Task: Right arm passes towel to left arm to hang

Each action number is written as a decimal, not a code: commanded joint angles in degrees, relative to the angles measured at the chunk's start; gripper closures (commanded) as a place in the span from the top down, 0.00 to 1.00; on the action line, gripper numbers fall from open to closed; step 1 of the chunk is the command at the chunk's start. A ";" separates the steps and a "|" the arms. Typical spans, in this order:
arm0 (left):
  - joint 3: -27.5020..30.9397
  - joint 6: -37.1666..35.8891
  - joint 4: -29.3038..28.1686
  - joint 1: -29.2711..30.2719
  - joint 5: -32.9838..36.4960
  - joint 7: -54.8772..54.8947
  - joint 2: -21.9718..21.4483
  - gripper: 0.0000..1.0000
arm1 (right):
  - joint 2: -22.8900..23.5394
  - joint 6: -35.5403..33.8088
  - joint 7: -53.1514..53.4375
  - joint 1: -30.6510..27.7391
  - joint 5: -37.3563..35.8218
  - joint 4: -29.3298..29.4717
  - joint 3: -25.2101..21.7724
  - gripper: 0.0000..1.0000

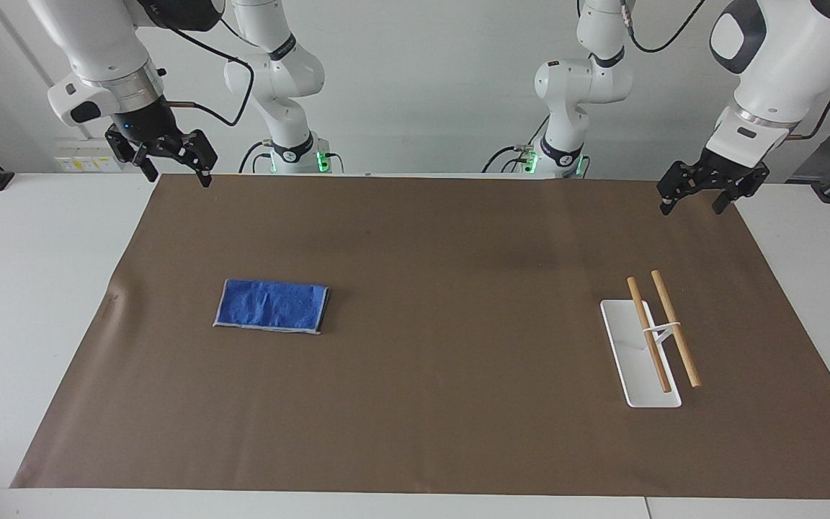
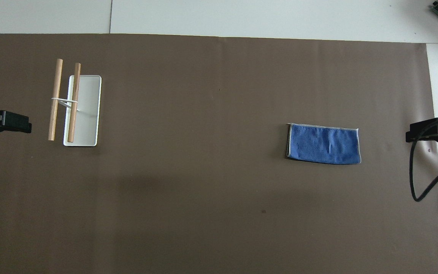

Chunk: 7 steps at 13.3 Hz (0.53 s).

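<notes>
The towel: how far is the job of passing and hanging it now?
Nothing looks done: the towel lies folded flat on the brown mat. Nothing is in hand: the right gripper and left gripper hang open, empty, over the mat's edge. Pickup, handover and hanging on the rack are all left.

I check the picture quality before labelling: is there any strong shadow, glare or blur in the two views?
Facing view: even light, the towel and rack sharp, with only faint shadows on the brown mat. Overhead view: a broad soft darker band across the mat toward the robots' end; no glare; only the tips of the left tool and right tool enter the frame.
</notes>
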 commanded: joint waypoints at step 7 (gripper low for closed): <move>-0.46 -0.10 -1.10 0.60 1.18 -0.36 -1.17 1.00 | -1.14 2.64 -1.12 0.02 -0.75 -2.65 0.41 1.00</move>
